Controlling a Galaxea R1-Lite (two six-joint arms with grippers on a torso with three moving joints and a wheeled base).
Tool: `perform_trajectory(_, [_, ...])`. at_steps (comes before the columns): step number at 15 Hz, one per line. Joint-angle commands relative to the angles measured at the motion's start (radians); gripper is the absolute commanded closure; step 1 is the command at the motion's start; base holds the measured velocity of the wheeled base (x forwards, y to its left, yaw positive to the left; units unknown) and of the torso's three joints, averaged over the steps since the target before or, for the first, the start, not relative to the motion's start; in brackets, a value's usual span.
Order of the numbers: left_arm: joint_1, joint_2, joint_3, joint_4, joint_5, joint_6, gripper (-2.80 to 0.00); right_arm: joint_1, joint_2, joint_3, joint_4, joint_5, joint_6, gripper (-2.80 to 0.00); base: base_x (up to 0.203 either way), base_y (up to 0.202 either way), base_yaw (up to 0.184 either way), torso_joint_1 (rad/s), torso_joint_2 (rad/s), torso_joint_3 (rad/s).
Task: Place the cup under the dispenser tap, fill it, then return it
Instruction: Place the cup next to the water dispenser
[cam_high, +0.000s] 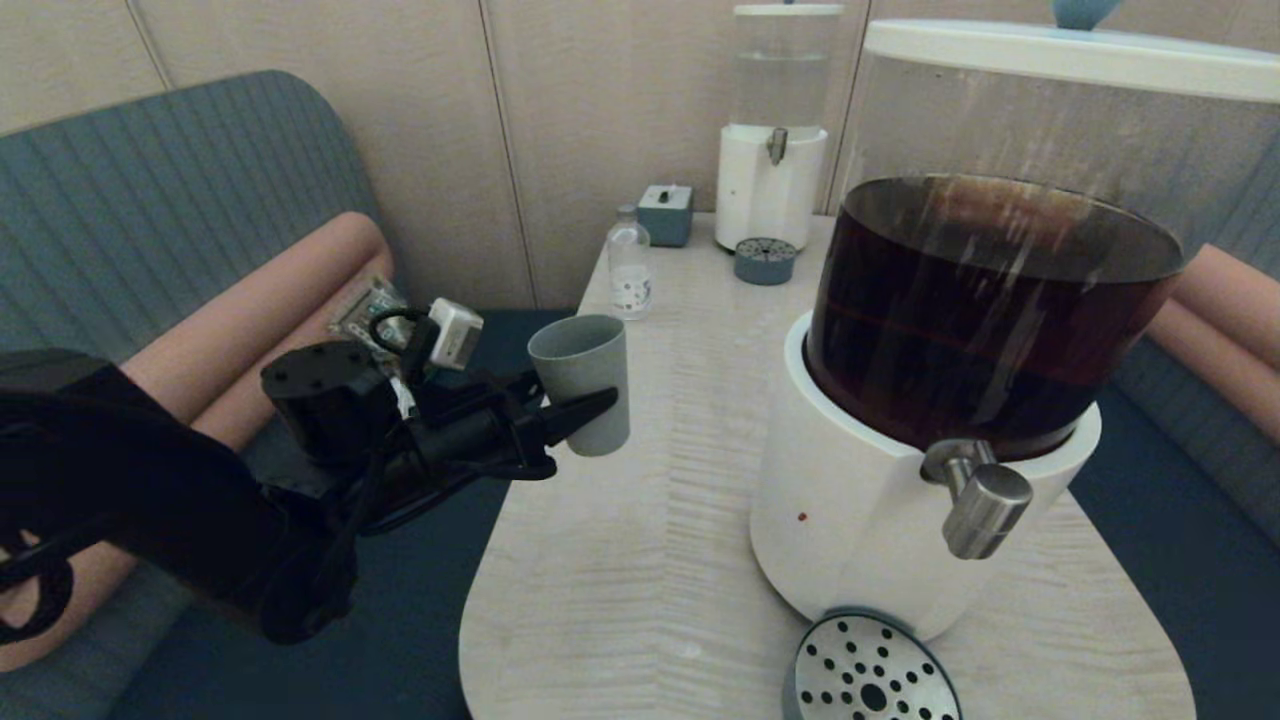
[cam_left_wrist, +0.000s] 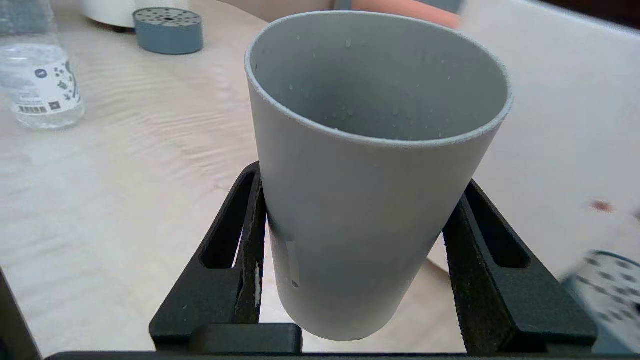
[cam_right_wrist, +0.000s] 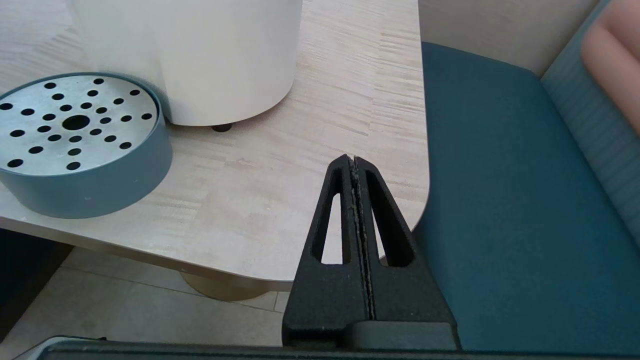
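Table (cam_high: 620, 560), pale wood grain, fills the centre and lower part of the head view. Large dispenser (cam_high: 880, 500) with white base and dark brown liquid stands right of centre, its lid reaching the top edge. Dispenser tap (cam_high: 975, 495), brushed steel with round knob, sticks out of the base at lower right; perforated drip tray (cam_high: 870, 670) sits below it at the bottom edge. Smaller dispenser (cam_high: 772, 130) with clear liquid at upper centre, its own small tray (cam_high: 765, 262) in front. Clear plastic bottle (cam_high: 629, 262) and a small blue-grey box (cam_high: 666, 214) stand left of it.

Left gripper (cam_high: 590, 405) reaches in from the left, mid-frame. Cup (cam_high: 582, 380), grey-green, upright, lifted off the table over its left edge, well left of the tap. Left wrist view: fingers (cam_left_wrist: 240, 240) clamped on the cup's lower half, one each side, rim and upper body clear above them; droplets inside.

Right gripper (cam_right_wrist: 356, 165), right wrist view only: fingers pressed together, nothing held, low by the table's edge, near the big drip tray.
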Motion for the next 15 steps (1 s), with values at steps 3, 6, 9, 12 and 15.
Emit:
perform_trajectory(3, [0.024, 0.111, -0.067, -0.009, 0.006, -0.001, 0.0, 0.0, -0.006, 0.009, 0.0, 0.0, -0.001, 0.0, 0.0, 0.0, 0.0, 0.0, 0.0, 0.0])
perform_trajectory(6, [0.036, 0.154, -0.093, -0.015, 0.006, 0.0, 0.0, 0.0, -0.006, 0.009, 0.0, 0.0, -0.002, 0.0, 0.0, 0.0, 0.0, 0.0, 0.0, 0.0])
perform_trajectory(9, [0.052, 0.195, -0.13, -0.016, 0.006, 0.004, 0.0, 0.0, -0.006, 0.009, 0.0, 0.0, -0.001, 0.0, 0.0, 0.0, 0.0, 0.0, 0.0, 0.0])
perform_trajectory(12, [0.067, 0.238, -0.163, -0.022, 0.005, 0.007, 0.0, 0.0, -0.006, 0.009, 0.0, 0.0, -0.001, 0.0, 0.0, 0.0, 0.0, 0.0, 0.0, 0.0])
perform_trajectory(15, [0.076, 0.279, -0.195, -0.028, 0.002, 0.009, 0.0, 0.0, -0.006, 0.009, 0.0, 0.0, -0.001, 0.0, 0.0, 0.0, 0.0, 0.0, 0.0, 0.0])
